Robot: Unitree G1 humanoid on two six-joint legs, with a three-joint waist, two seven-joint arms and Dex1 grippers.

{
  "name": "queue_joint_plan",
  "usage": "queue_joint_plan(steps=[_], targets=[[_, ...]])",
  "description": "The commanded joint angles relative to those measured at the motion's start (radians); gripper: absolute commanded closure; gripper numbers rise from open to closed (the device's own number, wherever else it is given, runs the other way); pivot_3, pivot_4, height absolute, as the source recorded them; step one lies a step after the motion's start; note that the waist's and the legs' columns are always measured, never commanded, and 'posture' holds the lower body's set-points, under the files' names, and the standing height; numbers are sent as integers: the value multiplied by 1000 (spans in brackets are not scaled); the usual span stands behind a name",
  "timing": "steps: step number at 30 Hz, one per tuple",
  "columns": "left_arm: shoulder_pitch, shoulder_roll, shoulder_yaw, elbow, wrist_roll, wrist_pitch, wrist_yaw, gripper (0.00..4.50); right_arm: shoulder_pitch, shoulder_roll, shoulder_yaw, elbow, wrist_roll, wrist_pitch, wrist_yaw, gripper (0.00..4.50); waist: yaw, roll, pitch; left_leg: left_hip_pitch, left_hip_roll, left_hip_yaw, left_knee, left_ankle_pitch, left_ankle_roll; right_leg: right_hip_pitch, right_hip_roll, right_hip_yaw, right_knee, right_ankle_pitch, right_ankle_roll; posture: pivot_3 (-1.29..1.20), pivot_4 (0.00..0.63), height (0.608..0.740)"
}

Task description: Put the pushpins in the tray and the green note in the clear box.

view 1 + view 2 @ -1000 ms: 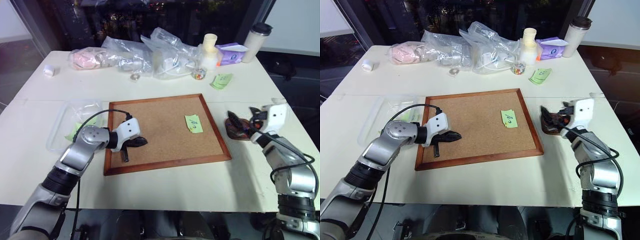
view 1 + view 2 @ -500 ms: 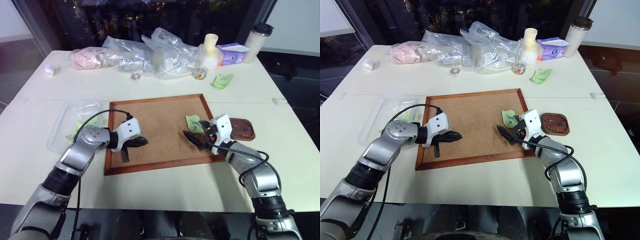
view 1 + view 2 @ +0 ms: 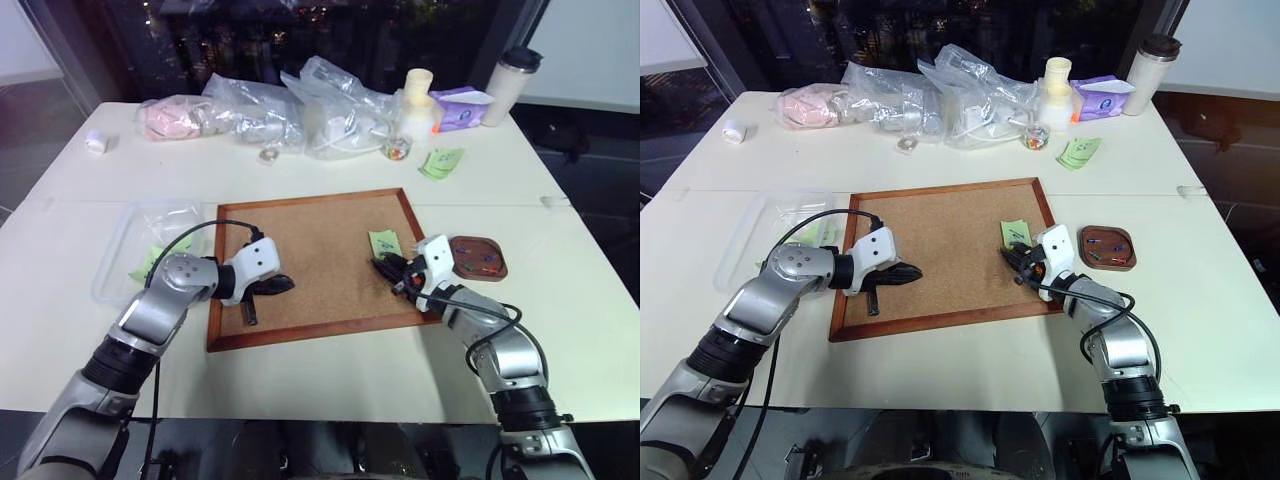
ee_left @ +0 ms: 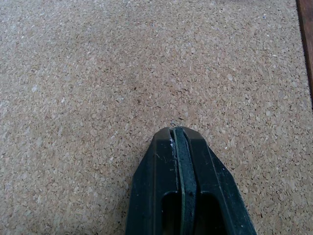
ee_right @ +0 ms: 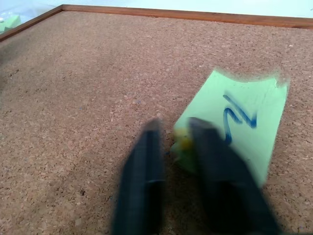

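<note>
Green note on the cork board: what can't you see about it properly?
- Writing on the note: tiny in the head views, clear only in the right wrist view.
- Its near corner: covered by the right hand's fingers in the right wrist view.
- Yellow bit between those fingers: too blurred to tell what it is.
- Pins in the tray: too small to count in the head views.

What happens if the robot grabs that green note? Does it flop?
The green note is thin paper, so it would likely flop and feel almost weightless. It lies flat on the cork board, so it is probably hard to pinch. A yellow pushpin seems to hold its corner; tugging might tear it.
</note>
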Motion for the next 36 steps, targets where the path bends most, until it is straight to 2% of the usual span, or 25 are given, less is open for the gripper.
queue_joint_plan(steps=[1,9,15,22,25,28,33,36], targets=[[21,10,-23,27,33,21,3,4500,12,7,22,11,-20,-1,10,4417,0,0,0,0,0,0,0,0,0,0,0,0,0,0,0,0,150,735],[18,8,-22,35,34,18,5,4500,25,-9,21,-23,-53,-19,6,4417,0,0,0,1,0,0,-1,0,0,1,0,0,0,0,0,0,150,735],[9,10,-17,37,29,16,-1,4500,0,-16,-34,-123,-26,1,-26,4417,1,0,0,1,0,0,-1,0,0,0,0,0,0,0,0,0,150,735],[-47,-14,43,48,-47,21,-33,4500,-1,-26,-62,-243,1,62,-44,4417,2,-1,1,0,0,0,-1,0,0,-1,0,0,0,0,0,0,150,735],[-103,-35,96,57,-122,54,-56,4500,3,-31,-66,-263,5,76,-48,4417,4,-2,1,-4,0,0,0,0,0,-4,0,0,0,0,0,0,150,735],[-202,-96,186,100,-227,139,-36,4500,2,-32,-67,-264,4,79,-51,4417,8,-3,2,-16,0,-2,3,0,0,-14,0,-2,1,0,0,0,150,735],[-373,-169,251,262,-302,221,-30,4500,-13,-34,-67,-250,1,74,-49,4417,3,-3,2,-16,-1,-2,2,0,0,-14,0,-2,-1,0,1,0,150,735],[-470,-247,310,386,-386,356,-2,3590,-28,-35,-66,-240,-3,67,-45,4500,1,-3,3,-16,-1,-1,2,0,0,-14,0,-2,0,0,1,0,150,735]])
